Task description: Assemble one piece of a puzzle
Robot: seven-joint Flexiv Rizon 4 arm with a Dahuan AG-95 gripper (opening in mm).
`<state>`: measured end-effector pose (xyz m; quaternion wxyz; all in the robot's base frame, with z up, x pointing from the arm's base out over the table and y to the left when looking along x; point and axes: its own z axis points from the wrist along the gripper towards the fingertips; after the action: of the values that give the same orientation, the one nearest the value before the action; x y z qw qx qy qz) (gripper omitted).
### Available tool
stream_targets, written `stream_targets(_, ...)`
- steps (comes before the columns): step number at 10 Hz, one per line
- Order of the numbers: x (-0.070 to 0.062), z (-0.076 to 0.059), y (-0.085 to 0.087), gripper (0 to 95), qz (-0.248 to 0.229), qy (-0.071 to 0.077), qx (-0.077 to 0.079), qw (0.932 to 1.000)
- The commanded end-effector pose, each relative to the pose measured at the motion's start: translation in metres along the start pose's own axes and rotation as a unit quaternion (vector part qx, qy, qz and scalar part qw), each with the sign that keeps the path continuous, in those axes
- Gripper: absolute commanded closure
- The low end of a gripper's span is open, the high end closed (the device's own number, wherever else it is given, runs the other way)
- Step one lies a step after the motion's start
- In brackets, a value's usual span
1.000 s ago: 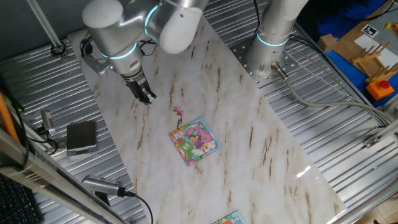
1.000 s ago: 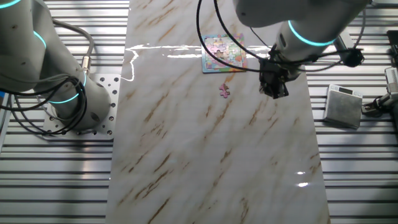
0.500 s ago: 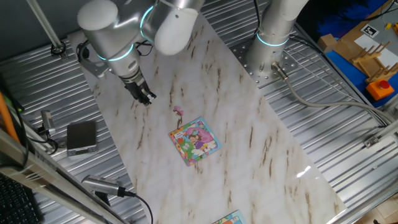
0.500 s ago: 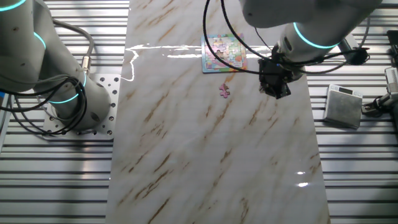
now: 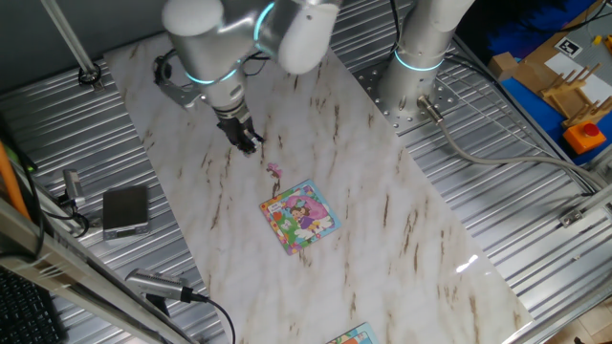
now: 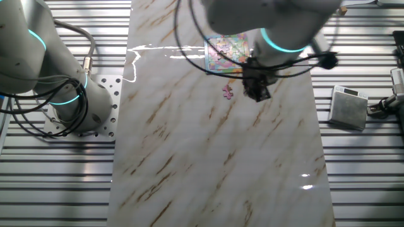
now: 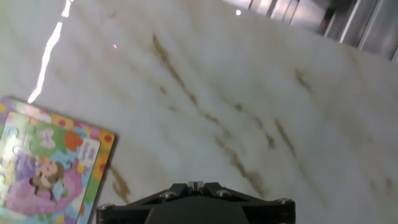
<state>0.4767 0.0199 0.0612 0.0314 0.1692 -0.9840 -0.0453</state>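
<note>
The piece (image 5: 274,171) is a tiny pink-purple scrap lying loose on the marble slab, just beyond the upper corner of the puzzle (image 5: 300,215). The other fixed view shows the piece (image 6: 228,92) below the puzzle (image 6: 227,52). My gripper (image 5: 250,144) hangs over the slab a short way up-left of the piece, shut with nothing in it; in the other fixed view the gripper (image 6: 257,93) is just right of the piece. In the hand view the fingertips (image 7: 196,185) meet at the bottom edge, the puzzle (image 7: 43,165) lies at lower left, and the piece is out of view.
A grey box (image 5: 125,210) sits on the ribbed metal table beside the slab. A second arm's base (image 5: 416,67) stands at the slab's far end. A sliver of another board (image 5: 352,335) shows at the bottom edge.
My gripper has travelled across the slab toward the piece, ending close beside it. The piece and the puzzle have not moved.
</note>
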Motion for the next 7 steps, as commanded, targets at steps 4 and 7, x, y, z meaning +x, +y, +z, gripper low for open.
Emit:
stream_targets(4, 0.025, 0.016, 0.024, 95.0, -0.001, -0.011, 0.003, 0.9999)
stream_targets(7, 0.027, 0.022, 0.035, 95.0, -0.002, -0.011, 0.003, 0.9999)
